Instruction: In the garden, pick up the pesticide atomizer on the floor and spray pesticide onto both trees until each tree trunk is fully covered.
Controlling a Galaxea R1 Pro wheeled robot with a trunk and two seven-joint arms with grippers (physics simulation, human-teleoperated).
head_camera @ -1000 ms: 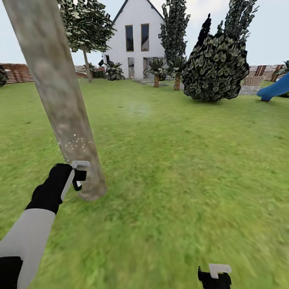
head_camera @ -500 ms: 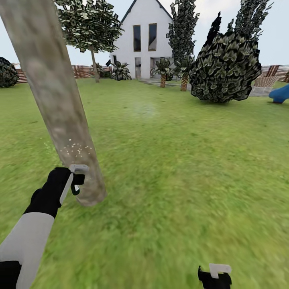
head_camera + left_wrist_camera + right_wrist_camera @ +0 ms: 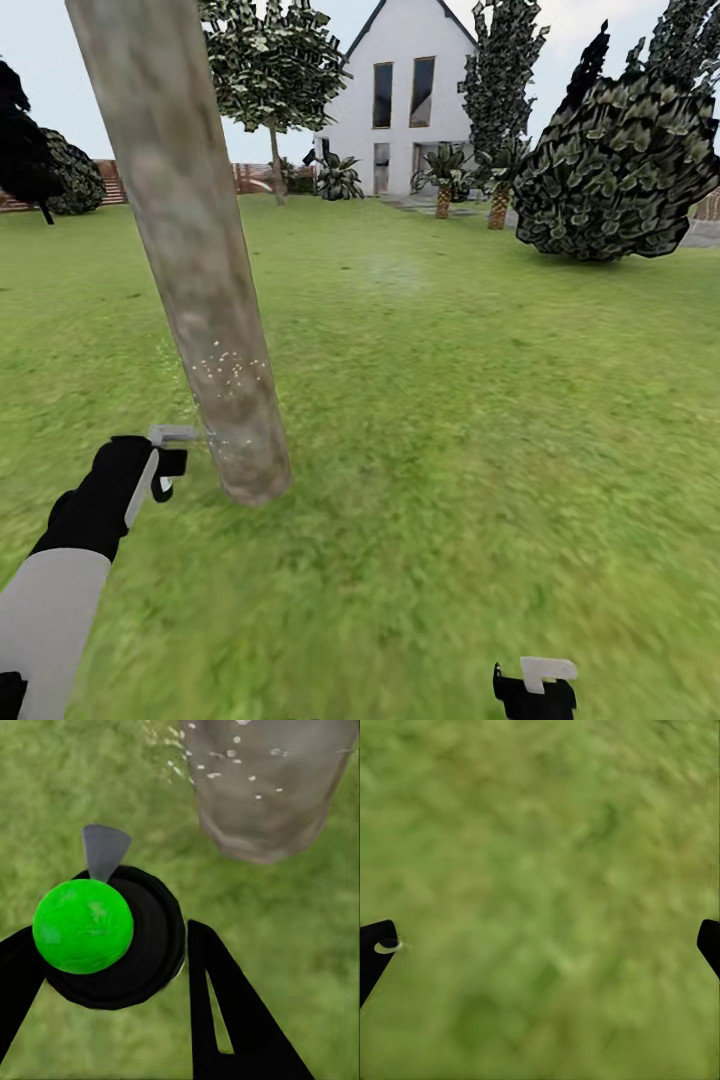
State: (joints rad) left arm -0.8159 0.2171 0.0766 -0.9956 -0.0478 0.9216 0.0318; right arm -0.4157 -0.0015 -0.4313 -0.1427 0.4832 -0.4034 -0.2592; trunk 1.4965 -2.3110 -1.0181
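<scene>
A thick pale mottled tree trunk [image 3: 190, 250] leans up from the lawn close in front of me, on the left. White spray specks [image 3: 230, 372] dot its lower part. My left gripper [image 3: 162, 468] is shut on the pesticide atomizer [image 3: 170, 440], whose grey nozzle points toward the trunk's base, a short gap away. In the left wrist view the atomizer [image 3: 142, 945] shows as a dark round body with a green ball on it, held between black fingers [image 3: 225, 1012], with the trunk's base [image 3: 262, 787] ahead. My right gripper [image 3: 535, 688] hangs low, open over bare grass [image 3: 540, 900].
Green lawn stretches all around. A big dark bush [image 3: 620, 170] stands at the right, and a white house [image 3: 410, 100] with small palms lies far ahead. Another tree [image 3: 272, 60] stands far back by the brown fence [image 3: 250, 178].
The camera has turned, shifting the whole scene rightward. My left gripper with the atomizer has drawn slightly back and down from the trunk. The right gripper has not moved.
</scene>
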